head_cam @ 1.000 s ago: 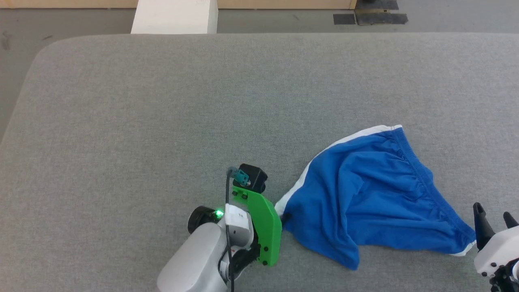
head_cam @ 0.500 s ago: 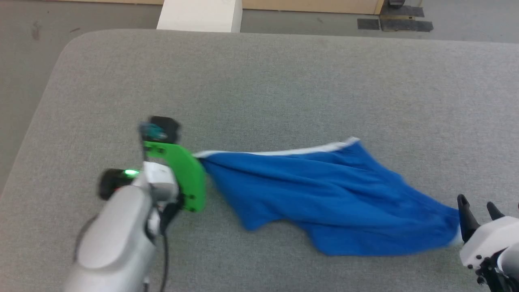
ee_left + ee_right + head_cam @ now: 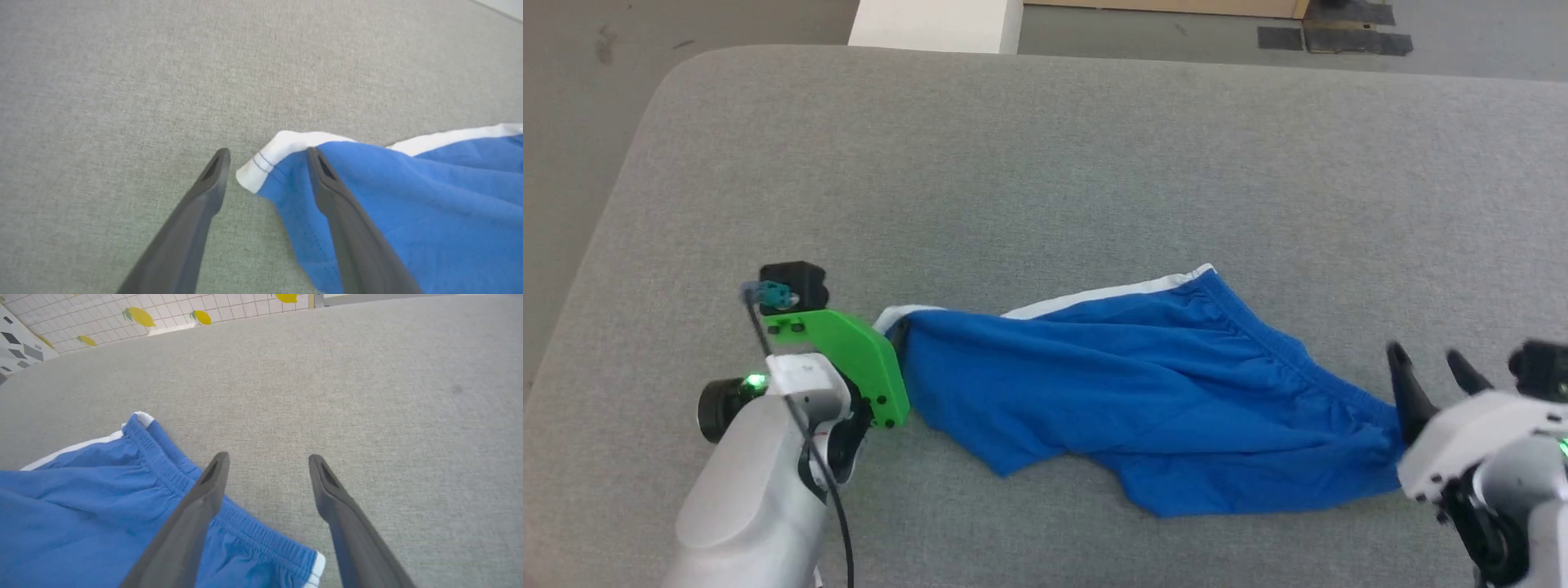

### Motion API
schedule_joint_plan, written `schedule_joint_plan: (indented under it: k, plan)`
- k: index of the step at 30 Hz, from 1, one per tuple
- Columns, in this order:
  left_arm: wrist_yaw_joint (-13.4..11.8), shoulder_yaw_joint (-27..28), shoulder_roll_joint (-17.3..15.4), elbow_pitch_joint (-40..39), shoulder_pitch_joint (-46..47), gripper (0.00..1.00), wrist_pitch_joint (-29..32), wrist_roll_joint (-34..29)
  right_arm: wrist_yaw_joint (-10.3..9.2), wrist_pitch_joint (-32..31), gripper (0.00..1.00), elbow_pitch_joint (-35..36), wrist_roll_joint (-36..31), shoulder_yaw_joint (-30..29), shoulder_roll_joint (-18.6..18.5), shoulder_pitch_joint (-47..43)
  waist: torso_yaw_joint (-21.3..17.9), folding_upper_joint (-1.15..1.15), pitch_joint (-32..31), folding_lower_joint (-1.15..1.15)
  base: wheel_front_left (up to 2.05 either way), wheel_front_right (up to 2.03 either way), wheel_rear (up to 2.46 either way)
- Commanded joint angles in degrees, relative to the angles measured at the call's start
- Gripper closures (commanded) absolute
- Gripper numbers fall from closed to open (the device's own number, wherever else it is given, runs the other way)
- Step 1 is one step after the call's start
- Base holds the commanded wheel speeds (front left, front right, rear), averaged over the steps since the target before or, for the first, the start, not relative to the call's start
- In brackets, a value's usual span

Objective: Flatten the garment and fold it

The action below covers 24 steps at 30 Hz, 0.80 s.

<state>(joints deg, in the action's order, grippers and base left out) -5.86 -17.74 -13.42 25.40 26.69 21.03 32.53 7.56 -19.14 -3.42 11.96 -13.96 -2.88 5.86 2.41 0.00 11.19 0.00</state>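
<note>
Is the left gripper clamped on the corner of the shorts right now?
No, the fingers of the left gripper stand wide apart, with the corner of the shorts loose between them.

The garment (image 3: 1143, 392) is showing bright royal blue, its white trim ending in a white corner between the dark grey fingers of the left gripper (image 3: 267, 152); the table (image 3: 1045, 163) is showing flecked grey; a bright green bracket (image 3: 849, 351) is sitting behind that gripper; beyond the equally dark right gripper (image 3: 267, 456), a white-tiled wall (image 3: 171, 306) is showing yellow lemon shapes.
</note>
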Motion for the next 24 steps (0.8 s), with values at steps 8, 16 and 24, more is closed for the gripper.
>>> schedule_joint_plan:
  k: [8, 16, 24]
  plan:
    - [0.4, 3.5, -1.1, -9.2, -8.0, 0.0, -18.9, -1.9, -0.08, -4.1, 0.0, 1.5, -3.6, 10.8, 0.0, 8.9, 2.0, 0.0, -0.1, 0.0, 0.0, 0.0, 0.0]
    - [0.5, 3.3, 0.2, -13.8, -12.6, 0.0, -29.3, -3.6, -0.08, -15.8, 0.0, -8.6, -13.4, 17.3, -1.5, 19.2, 6.3, 0.0, 2.7, 0.0, 0.0, 0.0, 0.0]
    - [0.7, 1.8, 1.3, -14.2, -11.3, 0.0, -29.7, -3.8, -0.08, -20.9, 0.0, -16.7, -16.6, 19.8, -4.7, 25.3, 9.4, 0.0, 5.8, 0.0, 0.0, 0.0, 0.0]
